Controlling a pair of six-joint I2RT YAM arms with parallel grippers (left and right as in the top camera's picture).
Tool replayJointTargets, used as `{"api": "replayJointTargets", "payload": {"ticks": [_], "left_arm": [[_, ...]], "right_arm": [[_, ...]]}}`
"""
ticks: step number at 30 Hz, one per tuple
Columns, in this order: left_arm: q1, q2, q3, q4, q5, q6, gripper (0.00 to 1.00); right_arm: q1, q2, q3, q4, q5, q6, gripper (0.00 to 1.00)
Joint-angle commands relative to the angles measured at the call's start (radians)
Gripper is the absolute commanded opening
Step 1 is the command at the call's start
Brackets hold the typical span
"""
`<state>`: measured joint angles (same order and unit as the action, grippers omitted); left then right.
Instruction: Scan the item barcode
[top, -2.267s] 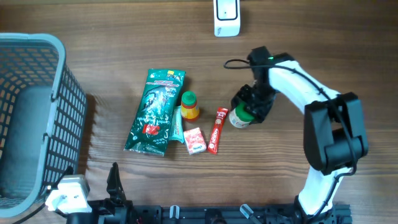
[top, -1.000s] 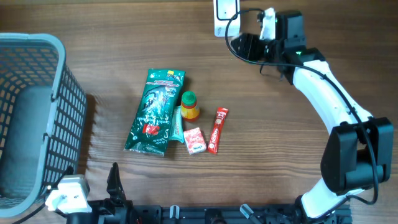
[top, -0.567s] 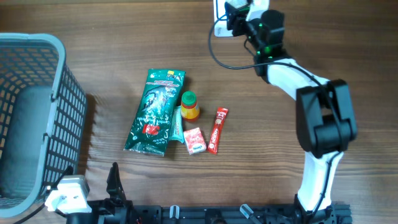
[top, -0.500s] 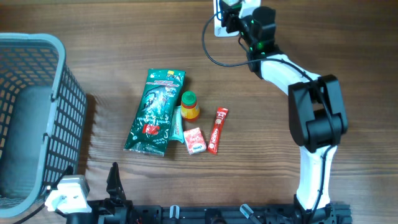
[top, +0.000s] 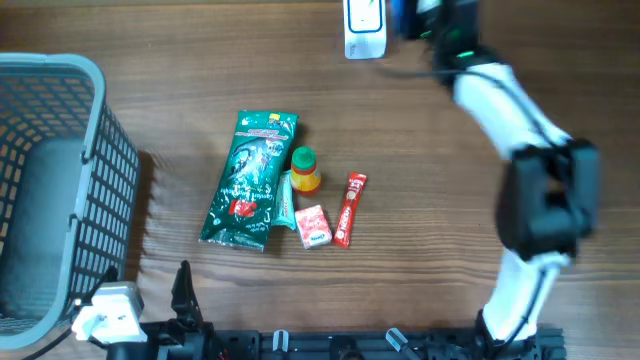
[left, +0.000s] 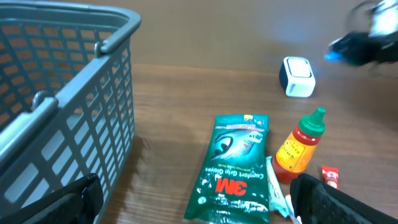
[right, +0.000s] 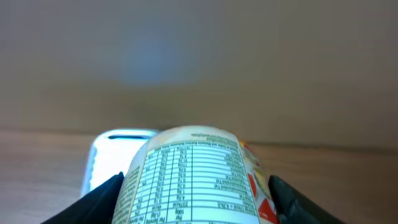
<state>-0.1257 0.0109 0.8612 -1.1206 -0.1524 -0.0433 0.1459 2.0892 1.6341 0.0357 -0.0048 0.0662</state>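
Right fingers (right: 99, 202) clamp a small labelled jar (right: 193, 174) from both sides, across its round body. The jar is off the tabletop (top: 150, 40), held just to the right of the white scanner (right: 115, 155) at the far edge. The overhead view is motion-blurred here. A nutrition table faces the wrist camera and no barcode shows.

Left fingers (left: 68, 202) are spread wide and hold nothing, well above the tabletop near the basket (left: 118, 37).

Handling, as a judgement:
- The jar looks rigid, so it won't deform under a squeeze.
- The glossy label and curved wall are likely slick, so it may twist or slide in the grip.
- It is probably light.
- Best hold is mid-body across the widest part, keeping the fingers off the barcode panel.
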Motion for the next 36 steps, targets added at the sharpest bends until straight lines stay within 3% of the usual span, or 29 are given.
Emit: {"api": "replayJointTargets", "payload": {"ticks": [1, 5, 9, 15, 17, 18, 19, 24, 29, 32, 36], "left_arm": [[0.005, -0.006, 0.001, 0.001, 0.006, -0.003, 1.00], [0.005, -0.006, 0.001, 0.001, 0.007, -0.003, 1.00], [0.005, -0.006, 0.001, 0.001, 0.006, -0.003, 1.00], [0.005, -0.006, 0.001, 0.001, 0.006, -0.003, 1.00], [0.005, -0.006, 0.001, 0.001, 0.006, -0.003, 1.00], [0.005, -0.006, 0.001, 0.001, 0.006, -0.003, 1.00], [0.005, -0.006, 0.001, 0.001, 0.006, -0.003, 1.00], [0.005, -0.006, 0.001, 0.001, 0.006, -0.003, 1.00], [0.005, -0.006, 0.001, 0.001, 0.006, -0.003, 1.00], [0.005, -0.006, 0.001, 0.001, 0.006, -0.003, 1.00], [0.005, -0.006, 0.001, 0.001, 0.006, -0.003, 1.00]], "right_arm": [[-0.239, -0.192, 0.029, -0.200, 0.088, 0.067, 0.54], [-0.559, -0.139, 0.027, -0.475, 0.088, 0.172, 0.54], [-0.773, -0.039, 0.027, -0.601, 0.088, 0.169, 0.55], [-0.934, 0.120, 0.026, -0.659, 0.079, 0.118, 0.61], [-0.945, 0.125, 0.027, -0.657, 0.056, 0.120, 0.67], [-0.945, 0.113, 0.029, -0.658, 0.056, 0.117, 0.90], [-0.945, 0.084, 0.029, -0.668, 0.055, 0.121, 1.00], [-0.942, -0.198, 0.029, -0.657, -0.021, 0.228, 1.00], [-0.922, -0.550, 0.029, -0.657, -0.447, 0.500, 1.00], [-0.856, -0.726, 0.029, -0.666, -0.575, 0.536, 1.00], [-0.700, -0.868, 0.029, -0.837, -0.650, 0.533, 1.00]]}}
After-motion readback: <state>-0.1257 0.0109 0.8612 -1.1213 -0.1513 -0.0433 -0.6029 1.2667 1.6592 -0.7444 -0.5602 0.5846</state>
